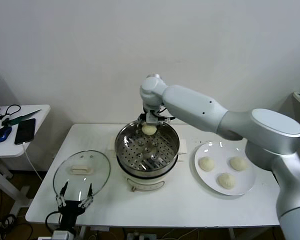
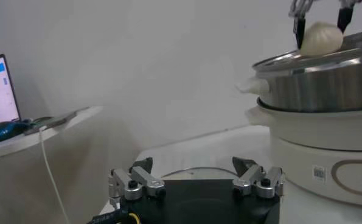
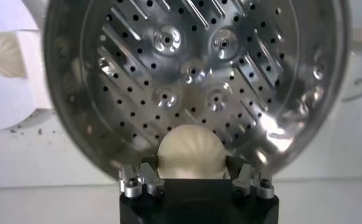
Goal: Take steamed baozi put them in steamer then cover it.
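right end effector point(image 3: 193, 176) hides lower half of held baozi point(image 3: 191, 152).

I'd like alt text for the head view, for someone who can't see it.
The right gripper holds a steamed baozi over the steamer. Three baozi wait on a white plate; the glass cover lies by the idle left gripper.

Soft, even room light is falling from above, leaving the white table point(image 1: 190, 205) bright with only faint shadows. The steel steamer point(image 1: 147, 148) is throwing back sharp glints — strongest in the right wrist view, where nearby edges are blurring. The left wrist view is looking dimmer and hazier — its background is sitting out of focus.
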Robot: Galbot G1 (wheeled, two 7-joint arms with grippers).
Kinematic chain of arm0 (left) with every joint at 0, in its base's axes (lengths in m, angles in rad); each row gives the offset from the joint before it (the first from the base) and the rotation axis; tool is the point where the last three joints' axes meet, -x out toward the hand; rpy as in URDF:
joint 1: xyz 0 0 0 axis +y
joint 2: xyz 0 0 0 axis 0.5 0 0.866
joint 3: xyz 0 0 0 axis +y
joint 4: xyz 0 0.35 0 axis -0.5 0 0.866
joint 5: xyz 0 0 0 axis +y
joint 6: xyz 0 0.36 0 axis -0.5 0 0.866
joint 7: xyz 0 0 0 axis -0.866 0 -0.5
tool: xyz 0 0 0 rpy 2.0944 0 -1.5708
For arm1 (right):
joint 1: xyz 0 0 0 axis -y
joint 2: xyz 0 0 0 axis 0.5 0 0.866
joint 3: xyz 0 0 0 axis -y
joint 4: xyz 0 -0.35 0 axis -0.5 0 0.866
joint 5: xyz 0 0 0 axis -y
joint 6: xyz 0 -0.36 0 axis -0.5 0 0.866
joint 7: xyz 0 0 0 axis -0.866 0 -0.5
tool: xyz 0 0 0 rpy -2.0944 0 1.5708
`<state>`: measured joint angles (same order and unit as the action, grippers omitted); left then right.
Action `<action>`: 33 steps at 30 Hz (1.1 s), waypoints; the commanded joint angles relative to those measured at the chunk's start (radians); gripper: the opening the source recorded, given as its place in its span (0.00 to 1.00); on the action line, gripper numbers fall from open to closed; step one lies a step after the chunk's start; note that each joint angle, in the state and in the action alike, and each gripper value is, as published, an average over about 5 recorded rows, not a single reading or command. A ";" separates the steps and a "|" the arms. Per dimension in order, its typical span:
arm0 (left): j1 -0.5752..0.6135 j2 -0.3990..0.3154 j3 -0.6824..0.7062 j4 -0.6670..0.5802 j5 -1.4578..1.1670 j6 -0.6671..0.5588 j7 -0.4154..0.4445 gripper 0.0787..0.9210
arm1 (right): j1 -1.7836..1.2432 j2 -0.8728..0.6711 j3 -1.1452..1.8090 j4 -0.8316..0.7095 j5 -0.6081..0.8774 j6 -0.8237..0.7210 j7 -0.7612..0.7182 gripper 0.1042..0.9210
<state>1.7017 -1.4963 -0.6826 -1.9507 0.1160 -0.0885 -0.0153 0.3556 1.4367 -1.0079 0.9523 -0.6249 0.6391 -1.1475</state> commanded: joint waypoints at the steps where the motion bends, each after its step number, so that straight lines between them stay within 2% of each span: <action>1: 0.012 0.018 -0.004 0.004 -0.011 -0.005 -0.001 0.88 | -0.065 0.040 0.011 -0.057 -0.087 0.027 0.014 0.76; 8: 0.024 0.034 -0.015 0.014 -0.023 -0.011 -0.002 0.88 | -0.085 0.051 0.020 -0.076 -0.087 0.028 0.015 0.77; 13: 0.027 0.033 -0.013 0.016 -0.022 -0.013 -0.002 0.88 | -0.080 0.046 0.025 -0.078 -0.084 0.024 0.018 0.86; 20: 0.033 0.032 -0.012 0.013 -0.020 -0.015 -0.002 0.88 | -0.034 0.018 0.037 -0.034 -0.025 0.021 0.003 0.88; 25: 0.043 0.029 -0.010 0.001 -0.019 -0.015 0.001 0.88 | 0.060 -0.075 0.003 0.084 0.133 -0.017 -0.026 0.88; 30: 0.042 0.033 -0.004 -0.005 -0.014 -0.012 0.005 0.88 | 0.231 -0.244 -0.113 0.239 0.432 -0.157 -0.040 0.88; 33: 0.045 0.039 0.004 -0.007 -0.007 -0.012 0.009 0.88 | 0.324 -0.375 -0.202 0.323 0.617 -0.288 0.033 0.88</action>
<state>1.7447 -1.4608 -0.6812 -1.9539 0.1068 -0.1010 -0.0073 0.5320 1.2261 -1.1155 1.1375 -0.2866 0.4778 -1.1345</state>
